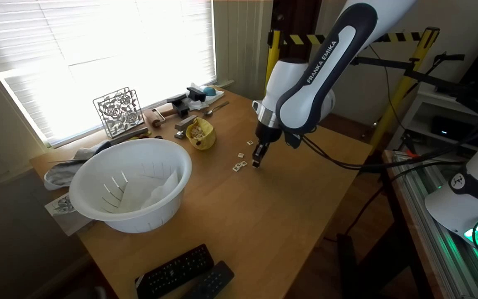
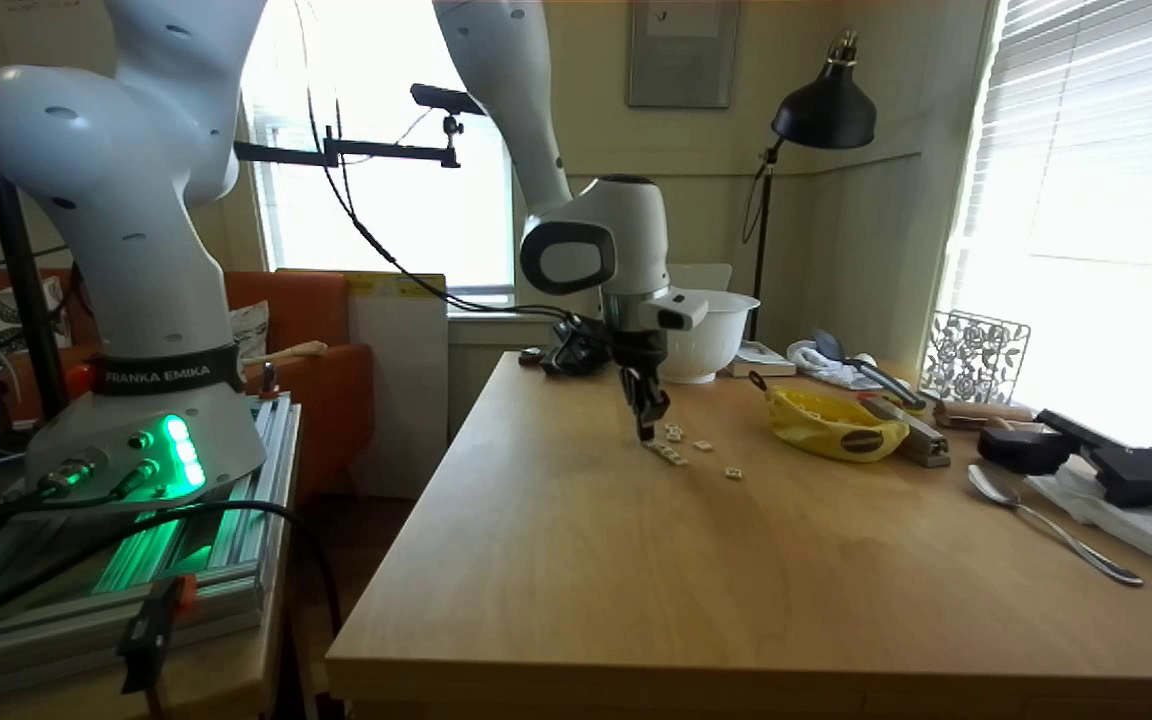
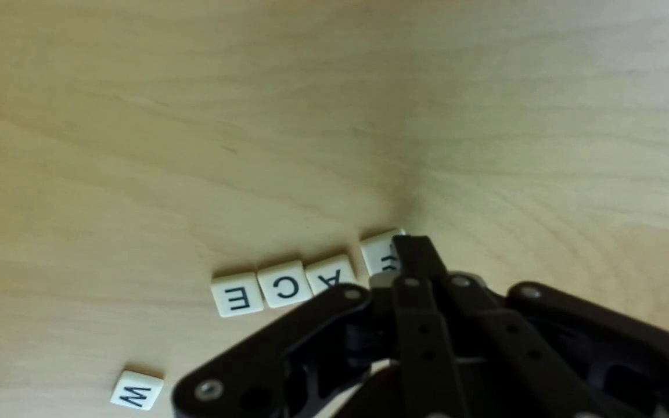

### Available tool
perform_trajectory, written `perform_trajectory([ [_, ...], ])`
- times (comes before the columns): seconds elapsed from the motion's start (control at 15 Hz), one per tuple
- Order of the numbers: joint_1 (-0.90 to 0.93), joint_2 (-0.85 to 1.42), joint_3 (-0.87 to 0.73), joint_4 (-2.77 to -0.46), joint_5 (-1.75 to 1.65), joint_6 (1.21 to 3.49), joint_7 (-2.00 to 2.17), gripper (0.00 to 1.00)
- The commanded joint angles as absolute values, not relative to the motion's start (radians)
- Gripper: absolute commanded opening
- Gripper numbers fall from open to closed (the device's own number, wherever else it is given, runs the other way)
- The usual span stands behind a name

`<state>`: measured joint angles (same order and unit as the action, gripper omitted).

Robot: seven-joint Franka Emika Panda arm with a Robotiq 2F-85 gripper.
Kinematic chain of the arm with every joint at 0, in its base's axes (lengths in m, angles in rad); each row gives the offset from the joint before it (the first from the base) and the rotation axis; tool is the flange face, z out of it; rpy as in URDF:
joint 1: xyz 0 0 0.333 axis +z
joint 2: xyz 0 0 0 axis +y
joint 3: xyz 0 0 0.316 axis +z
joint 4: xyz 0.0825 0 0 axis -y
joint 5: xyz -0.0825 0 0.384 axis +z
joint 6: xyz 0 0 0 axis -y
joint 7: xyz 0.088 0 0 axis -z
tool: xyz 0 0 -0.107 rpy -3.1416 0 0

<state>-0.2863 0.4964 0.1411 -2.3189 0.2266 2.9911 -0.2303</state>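
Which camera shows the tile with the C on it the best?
The wrist view: there the C tile looks big, and you can read its letter, though it's upside down. In both exterior views, the tiles near the claw look tiny, too small for me to be sure which one is the C.

Item counts about the gripper [image 1: 256, 162]

Letter tiles [image 3: 285, 284]: five are counted in the wrist view; three (E, C, A) are lined up just beside the gripper, a fourth is partly covered by it, and one (W) is set apart. The full total cannot be settled, as the tiles are small in both exterior views. Yellow pouch [image 1: 206, 141]: one, farther off; its loose pieces [image 1: 196, 133] cannot be counted. Well apart from the gripper are noted: white bowl [image 1: 139, 224], one; remotes [image 1: 176, 270], two; spoon [image 2: 994, 486], one; openwork metal rack [image 1: 116, 113], one.
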Motion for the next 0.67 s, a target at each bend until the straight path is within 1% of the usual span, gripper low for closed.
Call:
perform_trajectory([
  [0.0, -0.306, 0.522, 0.174, -2.317, 0.207, 3.003, -0.236, 0.0],
  [0.6, -0.281, 0.55, 0.228, -2.31, 0.202, 2.999, -0.233, 0.0],
])
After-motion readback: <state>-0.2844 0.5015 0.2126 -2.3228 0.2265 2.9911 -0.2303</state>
